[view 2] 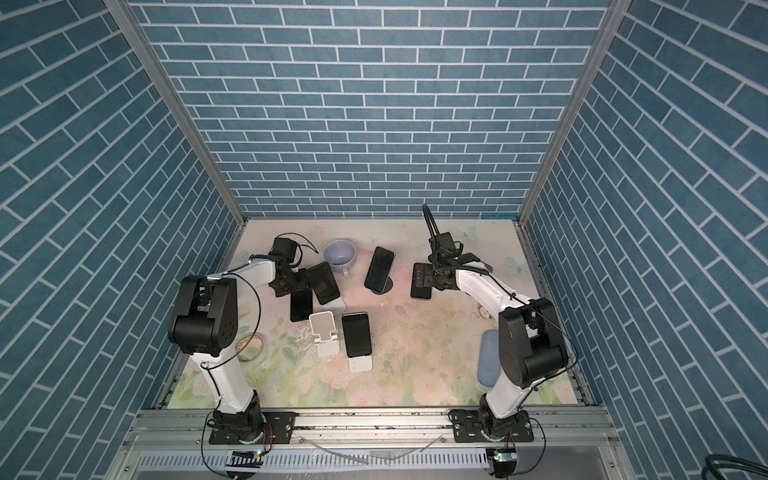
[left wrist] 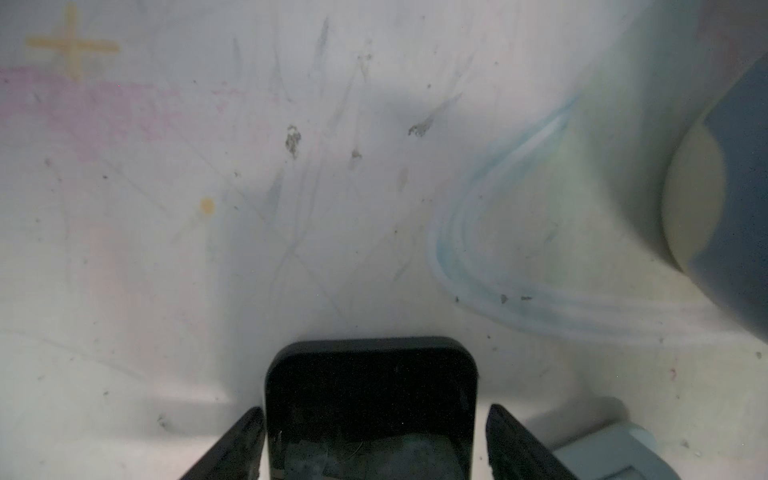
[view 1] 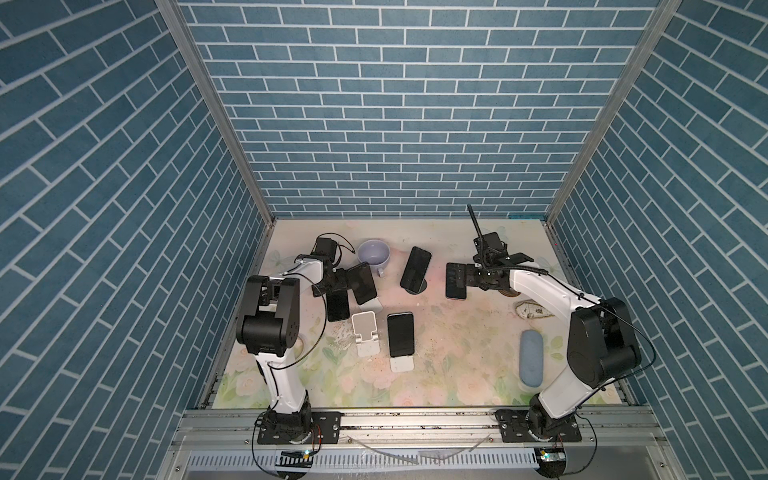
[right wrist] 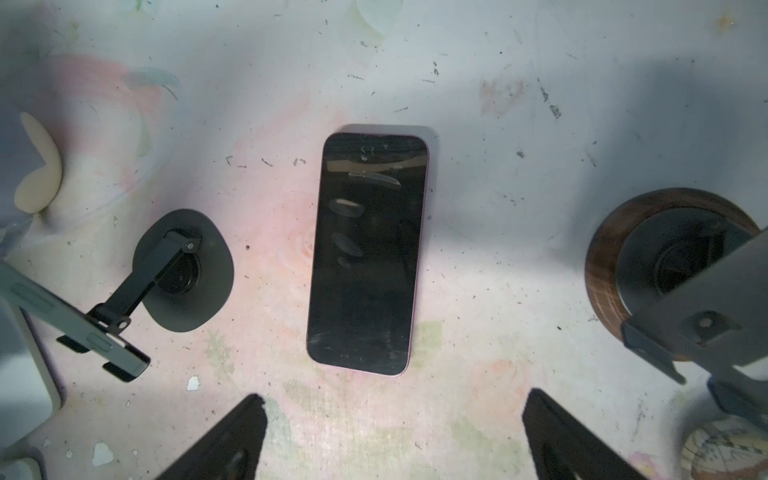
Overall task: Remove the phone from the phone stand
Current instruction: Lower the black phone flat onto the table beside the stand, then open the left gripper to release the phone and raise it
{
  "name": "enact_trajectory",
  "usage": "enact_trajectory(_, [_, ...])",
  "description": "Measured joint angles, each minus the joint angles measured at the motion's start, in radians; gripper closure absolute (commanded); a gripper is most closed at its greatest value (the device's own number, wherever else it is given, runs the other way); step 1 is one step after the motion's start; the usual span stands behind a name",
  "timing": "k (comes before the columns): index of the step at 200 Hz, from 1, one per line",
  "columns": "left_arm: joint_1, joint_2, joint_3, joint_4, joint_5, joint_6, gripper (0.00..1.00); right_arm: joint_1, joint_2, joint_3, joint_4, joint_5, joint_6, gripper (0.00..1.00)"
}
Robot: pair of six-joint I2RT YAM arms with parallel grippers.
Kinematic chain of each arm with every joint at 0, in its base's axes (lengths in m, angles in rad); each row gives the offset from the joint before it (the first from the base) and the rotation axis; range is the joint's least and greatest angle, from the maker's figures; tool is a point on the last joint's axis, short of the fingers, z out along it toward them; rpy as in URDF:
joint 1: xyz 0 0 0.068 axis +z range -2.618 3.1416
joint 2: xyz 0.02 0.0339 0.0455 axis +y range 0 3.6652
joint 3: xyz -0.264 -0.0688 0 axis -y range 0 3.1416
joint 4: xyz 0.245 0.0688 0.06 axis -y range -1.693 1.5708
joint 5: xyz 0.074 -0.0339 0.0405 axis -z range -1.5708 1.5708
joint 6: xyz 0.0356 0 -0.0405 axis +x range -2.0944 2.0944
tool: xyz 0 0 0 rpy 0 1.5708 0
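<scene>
**L jaws** (left wrist: 374,411): parted, one finger on each side of the flat phone (left wrist: 370,374). A slim gap shows on at least one side, so no clamp.

**Flat phone:** lies screen-up on the worktop (view 1: 457,332), off any stand. In both top views it sits just left of the leaning phone (view 1: 362,283), which is propped on the silver stand (view 1: 375,304). The bare white stand (view 1: 365,334) is near, twd the front.

**R jaws** (right wrist: 395,397): wide, holding nothing. The pink-edged phone (right wrist: 368,253) lies flat on the worktop ahead of the fingers, not touched.

**Other items:**
- The black stand (right wrist: 183,270) is beside it and carries the tilted phone (view 1: 415,268).
- The front phone (view 1: 401,340) is propped on the white base (view 1: 402,363).
- The mug (view 1: 374,253) is at the rear.
</scene>
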Motion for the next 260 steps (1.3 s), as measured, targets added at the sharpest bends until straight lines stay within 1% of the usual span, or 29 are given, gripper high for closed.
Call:
enact_trajectory(39, [0.0, -0.048, -0.022, -0.027, 0.003, 0.0, 0.14, 0.0, -0.001, 0.0, -0.004, 0.0, 0.0, 0.03])
enact_trajectory(86, [0.0, -0.175, -0.053, -0.032, 0.003, 0.0, 0.11, 0.0, -0.002, 0.007, -0.023, 0.0, 0.0, 0.03])
enact_trajectory(140, [0.0, -0.289, -0.129, -0.033, -0.051, -0.005, 0.08, 0.0, -0.007, 0.034, -0.038, -0.002, 0.0, 0.03])
enact_trajectory(208, [0.0, -0.496, -0.233, -0.053, -0.117, -0.023, 0.05, 0.028, -0.007, 0.111, -0.059, -0.018, 0.0, 0.03])
enact_trajectory(240, [0.0, -0.598, -0.282, -0.049, -0.121, -0.031, 0.0, 0.052, -0.007, 0.158, -0.064, -0.029, 0.0, 0.04])
enact_trajectory(260, [0.0, -0.66, -0.314, -0.046, -0.119, -0.04, 0.0, 0.072, -0.007, 0.186, -0.07, -0.033, 0.0, 0.04])
